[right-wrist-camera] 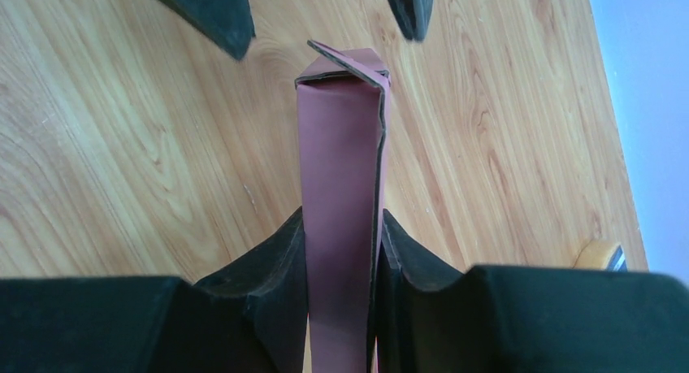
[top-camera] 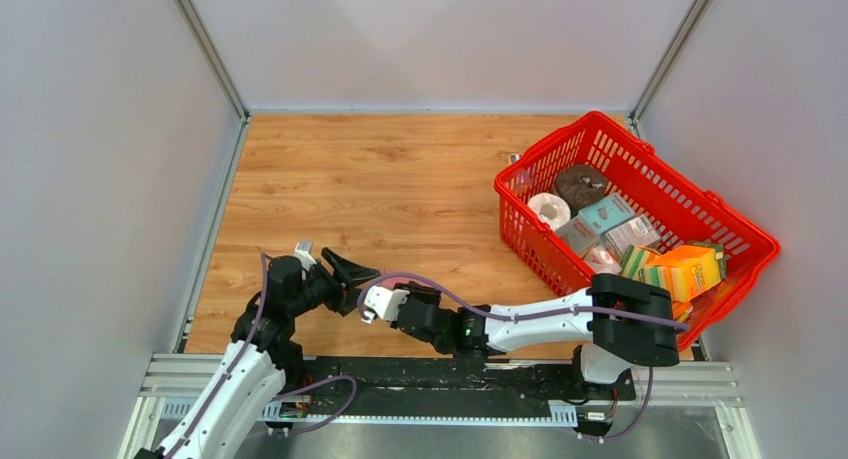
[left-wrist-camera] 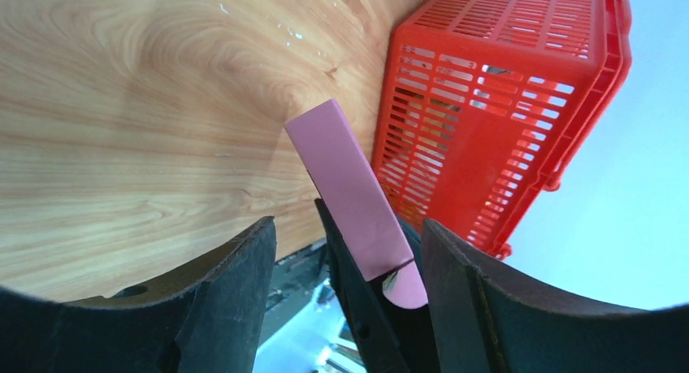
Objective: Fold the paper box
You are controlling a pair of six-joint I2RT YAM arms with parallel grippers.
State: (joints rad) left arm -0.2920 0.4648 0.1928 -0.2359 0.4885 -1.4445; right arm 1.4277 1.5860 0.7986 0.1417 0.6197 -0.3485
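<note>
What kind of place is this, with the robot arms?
Probably a robot test booth: plain grey walls surround a wooden table, a left arm and right arm are bolted at its edge, and the right gripper holds a paper box.

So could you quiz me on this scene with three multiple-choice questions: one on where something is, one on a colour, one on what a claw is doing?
1. Where on the table does the red basket sit?
A) its right side
B) its left side
C) the middle, between the arms

2. What colour is the paper box?
A) teal
B) white
C) pink

3. What is the right claw doing?
A) gaping open, empty
B) shut on the paper box
C) reaching into the basket

Answers: 1 A, the top view shows the basket against the right wall. 2 C, both wrist views show it pink. 3 B, its fingers press the box's two sides.
</note>
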